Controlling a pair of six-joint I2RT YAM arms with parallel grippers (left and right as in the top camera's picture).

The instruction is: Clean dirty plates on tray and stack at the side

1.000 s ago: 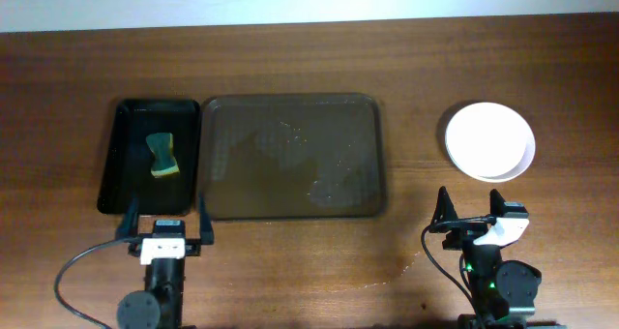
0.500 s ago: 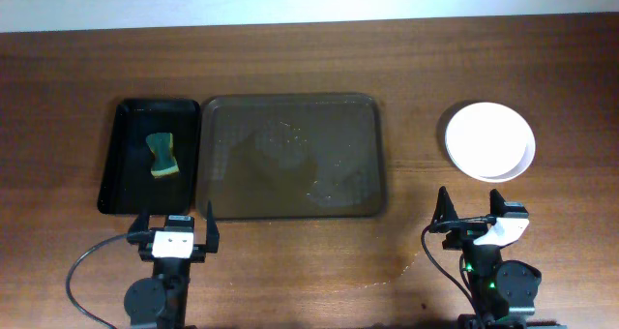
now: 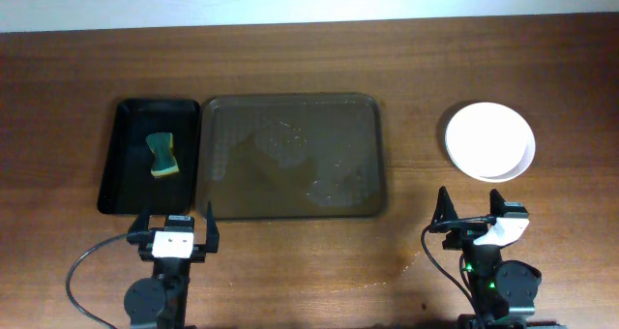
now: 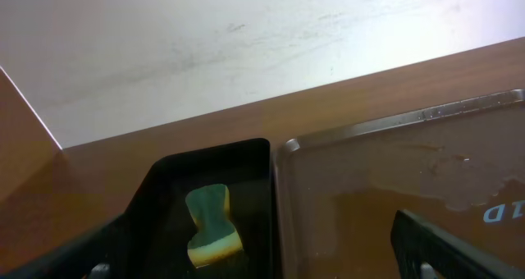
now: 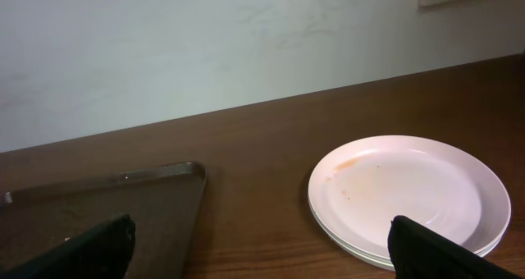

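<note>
Expect stiff, slick, breakable plates (image 3: 489, 141), stacked ahead-right of the right gripper (image 3: 471, 203), off the tray (image 3: 242, 179) lying ahead of the left gripper (image 3: 175, 223). Note both spread wide, holding nothing. Pinch the near rim, gently.

I have my left gripper (image 3: 175, 223) at the lower left of the overhead frame, jaws spread wide and aimed up-frame, empty. My right gripper (image 3: 470, 208) sits at the lower right, likewise spread wide, aimed up-frame, empty. The left arm (image 3: 153, 298) and right arm (image 3: 503, 285) are tucked low against the bottom edge.
</note>
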